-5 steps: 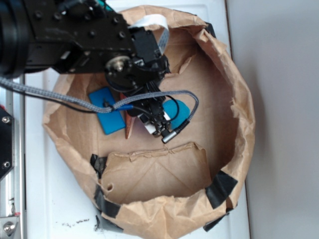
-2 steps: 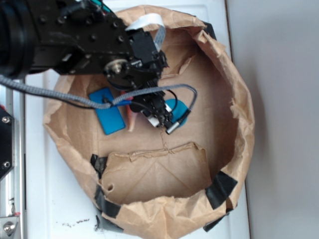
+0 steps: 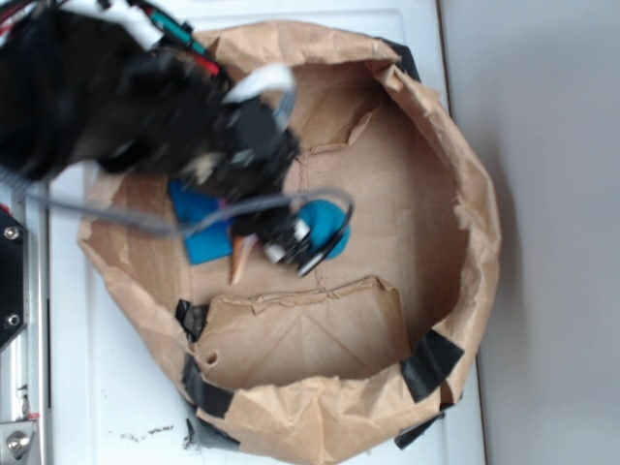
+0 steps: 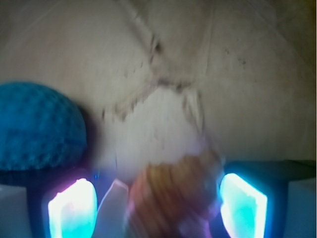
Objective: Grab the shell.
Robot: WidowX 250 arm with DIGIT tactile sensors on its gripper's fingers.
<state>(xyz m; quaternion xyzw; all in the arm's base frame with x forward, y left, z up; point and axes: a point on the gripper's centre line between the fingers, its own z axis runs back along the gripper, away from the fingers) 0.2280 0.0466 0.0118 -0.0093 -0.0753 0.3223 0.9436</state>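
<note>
Inside the brown paper bag [image 3: 455, 145], rolled down into a shallow basin on the white desk [image 3: 116, 407], the shell [image 3: 239, 260] lies on the paper floor just beside the blue block [image 3: 199, 237], with only its thin tan point showing from under the black arm. That point aims toward the lower left in the exterior view, so the shell's long axis runs slantwise, with the broad whorled end hidden beneath the tool [image 3: 291, 242]. The teal ball [image 3: 329, 228] sits just to the other side of the tool. From the wrist view the relation is plainer: the shell [image 4: 173, 198] shows as a blurred orange-brown lump directly between the two glowing pads [image 4: 242, 206], towards the right of the gap, while the teal ball [image 4: 37, 126] lies off to the left, outside the gap. The jaws stand apart with space only on the left of the shell; whether either pad touches it cannot be told through the blur, and nothing looks firmly held yet. As a judgement, the tool is already astride the shell, so the coming move turns on closing squarely across its thick end, not its point.
</note>
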